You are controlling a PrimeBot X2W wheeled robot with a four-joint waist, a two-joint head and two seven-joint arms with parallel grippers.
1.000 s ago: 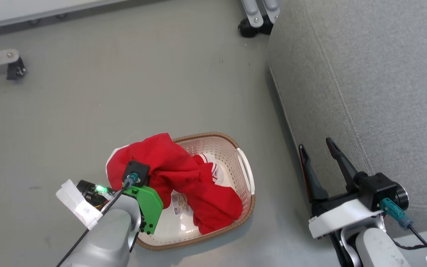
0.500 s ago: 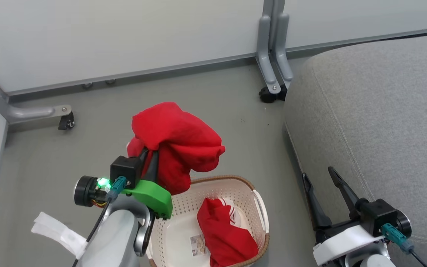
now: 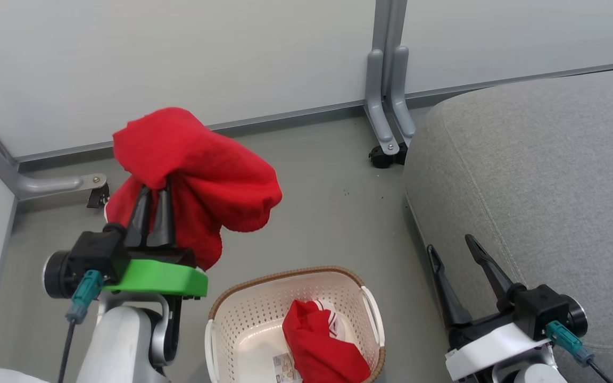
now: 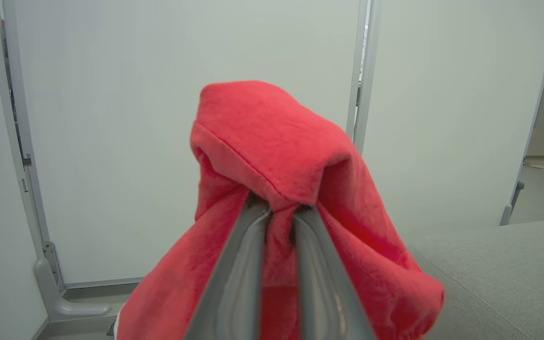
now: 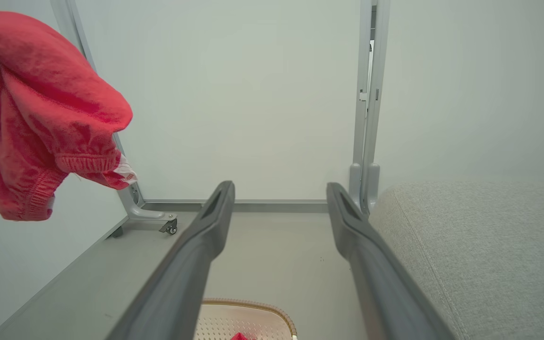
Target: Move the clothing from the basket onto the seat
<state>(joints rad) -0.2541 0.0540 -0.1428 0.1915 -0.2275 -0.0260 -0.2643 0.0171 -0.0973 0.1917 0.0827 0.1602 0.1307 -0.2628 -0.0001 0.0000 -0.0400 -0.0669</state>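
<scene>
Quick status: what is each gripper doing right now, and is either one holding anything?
Left gripper: shut on a red garment, held up in the air.
Right gripper: open, empty, beside the seat.

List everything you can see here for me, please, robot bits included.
held garment: one, red, hanging above floor, left of basket
second garment: one, red with white trim, inside basket
basket: one, cream with brown rim, on floor
seat: one, grey, far right
floor: one, grey, underneath
wall panels: several, pale, behind
panel legs: three, grey, at wall foot
left jaws: one pair, dark, shut on held garment
right jaws: one pair, dark, open and empty beside seat
</scene>
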